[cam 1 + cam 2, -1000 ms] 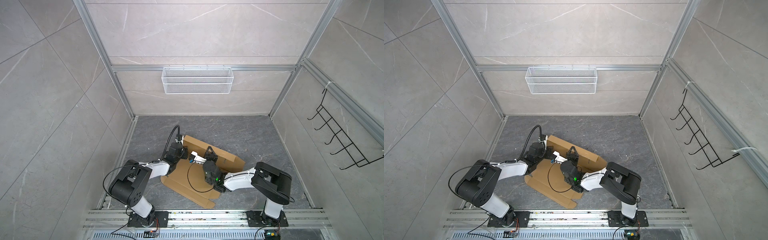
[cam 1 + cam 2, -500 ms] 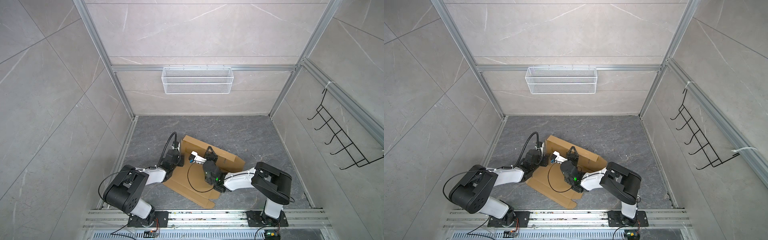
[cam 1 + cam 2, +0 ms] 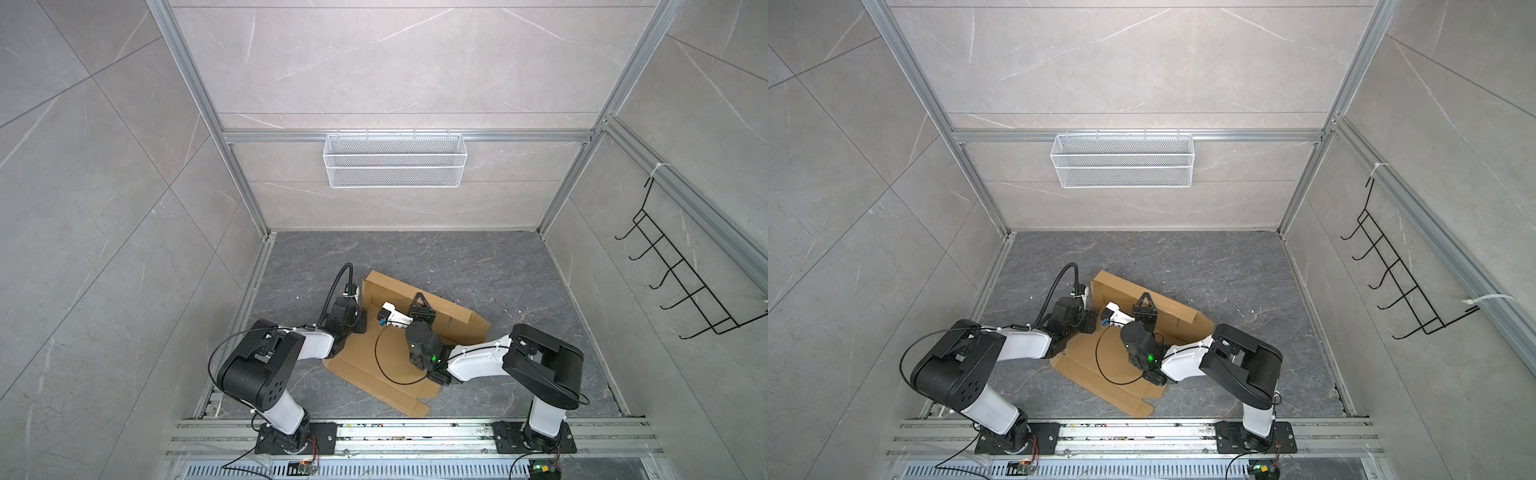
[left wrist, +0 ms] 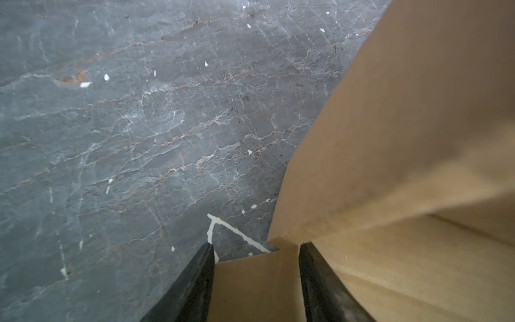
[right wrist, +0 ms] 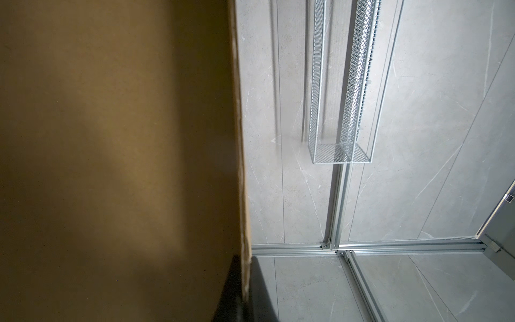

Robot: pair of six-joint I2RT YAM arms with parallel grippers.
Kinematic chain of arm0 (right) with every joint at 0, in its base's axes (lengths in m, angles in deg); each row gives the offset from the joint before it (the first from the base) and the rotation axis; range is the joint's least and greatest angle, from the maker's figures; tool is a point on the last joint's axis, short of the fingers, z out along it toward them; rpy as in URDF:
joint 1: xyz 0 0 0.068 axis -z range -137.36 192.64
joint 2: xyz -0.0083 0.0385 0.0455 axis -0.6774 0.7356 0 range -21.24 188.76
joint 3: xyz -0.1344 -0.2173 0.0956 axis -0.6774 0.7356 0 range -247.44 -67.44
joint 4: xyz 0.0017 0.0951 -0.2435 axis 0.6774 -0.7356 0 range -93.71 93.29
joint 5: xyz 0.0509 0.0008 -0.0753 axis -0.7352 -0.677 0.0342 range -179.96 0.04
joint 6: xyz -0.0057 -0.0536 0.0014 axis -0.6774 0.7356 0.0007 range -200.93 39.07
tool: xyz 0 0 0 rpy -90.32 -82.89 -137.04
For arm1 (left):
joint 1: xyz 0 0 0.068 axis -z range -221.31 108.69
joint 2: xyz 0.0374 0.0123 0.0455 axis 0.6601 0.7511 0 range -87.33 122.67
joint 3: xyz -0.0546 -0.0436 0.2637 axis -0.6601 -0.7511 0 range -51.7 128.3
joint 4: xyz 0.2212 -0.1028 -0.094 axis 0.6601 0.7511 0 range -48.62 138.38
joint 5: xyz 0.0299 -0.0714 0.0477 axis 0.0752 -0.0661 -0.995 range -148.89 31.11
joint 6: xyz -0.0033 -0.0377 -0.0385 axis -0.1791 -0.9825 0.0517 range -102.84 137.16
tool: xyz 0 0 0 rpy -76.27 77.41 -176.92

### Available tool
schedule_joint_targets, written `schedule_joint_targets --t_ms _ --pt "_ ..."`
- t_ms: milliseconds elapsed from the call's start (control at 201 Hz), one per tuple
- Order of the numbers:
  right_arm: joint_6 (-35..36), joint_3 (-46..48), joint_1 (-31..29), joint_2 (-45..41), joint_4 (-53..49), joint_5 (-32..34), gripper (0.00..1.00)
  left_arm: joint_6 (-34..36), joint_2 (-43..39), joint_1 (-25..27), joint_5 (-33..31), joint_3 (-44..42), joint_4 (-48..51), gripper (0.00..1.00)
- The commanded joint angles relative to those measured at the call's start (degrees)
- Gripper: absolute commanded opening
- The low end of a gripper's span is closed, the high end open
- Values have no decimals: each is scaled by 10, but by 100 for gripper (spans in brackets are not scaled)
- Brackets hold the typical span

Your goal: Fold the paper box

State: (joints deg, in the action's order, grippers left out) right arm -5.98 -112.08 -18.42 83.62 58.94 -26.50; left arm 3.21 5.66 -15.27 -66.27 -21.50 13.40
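The plain brown corrugated cardboard paper box (image 3: 358,368) (image 3: 1084,366) lies in the middle of the dark grey, pale-veined stone floor (image 3: 457,266), between the two arms. Most of it is still a flat die-cut sheet with notched tabs along its near edge. One long panel at the far side stands up as a low wall, with slots cut in it.

The right gripper (image 3: 419,308) (image 3: 1144,306) sits on top of that raised wall. In its wrist view the raw fluted edge of the matte cardboard (image 5: 111,139) runs straight down into the black fingers (image 5: 237,292), which are pinched tight on it.

The left gripper (image 3: 357,323) (image 3: 1088,325) is low at the sheet's left end. In its wrist view its two smooth black fingers (image 4: 195,287) stand about half apart, and a flat square-cut tab shows in the gap. I can't tell whether they press on it. Beside them a larger flap (image 4: 390,139) rises with a soft crease.

The floor (image 4: 139,139) is flecked with small white chips.

A white wire mesh basket (image 3: 395,166) (image 3: 1121,166) (image 5: 342,156), long and shallow, hangs on the aluminium rail of the pale tiled back wall. A black bent-wire hook rack (image 3: 681,282) hangs on the right-hand wall.
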Motion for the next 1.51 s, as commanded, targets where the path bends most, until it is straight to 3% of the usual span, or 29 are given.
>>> schedule_joint_targets --t_ms 0,423,572,752,906,1040,1209,1503 --pt "-28 10 -5 21 -82 -26 0 -19 10 -2 1 13 -36 52" --pt "-29 10 -4 21 -85 -26 0 -31 36 -1 1 39 -80 47" --pt "-30 10 -5 21 -85 -26 0 -38 49 -1 -8 43 -89 40" --pt "-31 12 -5 22 -85 -26 0 -45 58 -1 -22 37 -92 24" --pt "-31 10 -5 25 -85 -26 0 -45 59 -1 -20 33 -98 22" --pt "-30 10 -5 24 -85 -26 0 -42 51 -1 -19 33 -91 25" --pt "-31 10 -5 23 -87 -25 0 -24 -1 -1 -21 23 -53 46" --pt "-30 9 -4 26 -85 -24 0 21 -80 -1 -3 42 2 50"
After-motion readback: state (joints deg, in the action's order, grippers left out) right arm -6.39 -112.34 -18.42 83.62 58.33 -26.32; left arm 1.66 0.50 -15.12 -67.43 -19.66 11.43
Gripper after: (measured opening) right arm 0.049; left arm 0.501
